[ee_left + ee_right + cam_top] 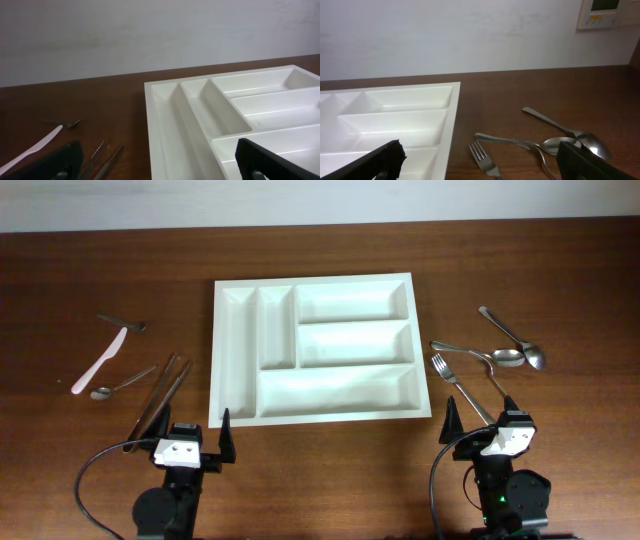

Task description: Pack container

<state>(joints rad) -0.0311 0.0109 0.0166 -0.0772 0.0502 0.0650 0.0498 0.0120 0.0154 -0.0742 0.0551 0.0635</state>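
Note:
The white container (214, 350) lies in the middle of the table, its five compartments empty; it also shows in the left wrist view (155, 115) and the right wrist view (451, 125). My left gripper (192, 442) is open and empty at the tray's front left corner. My right gripper (480, 428) is open and empty at the tray's front right. Right of the tray lie a fork (452, 380) (485, 159) and spoons (510, 332) (560, 144). Left of the tray lie a pair of metal tongs, a white plastic knife (100, 362) (35, 146) and a small spoon (122, 385).
Another metal utensil (122, 322) lies at the far left. A pale wall stands behind the table's far edge. A wall control panel (602, 12) shows in the right wrist view. Black cables run from both arm bases at the front edge.

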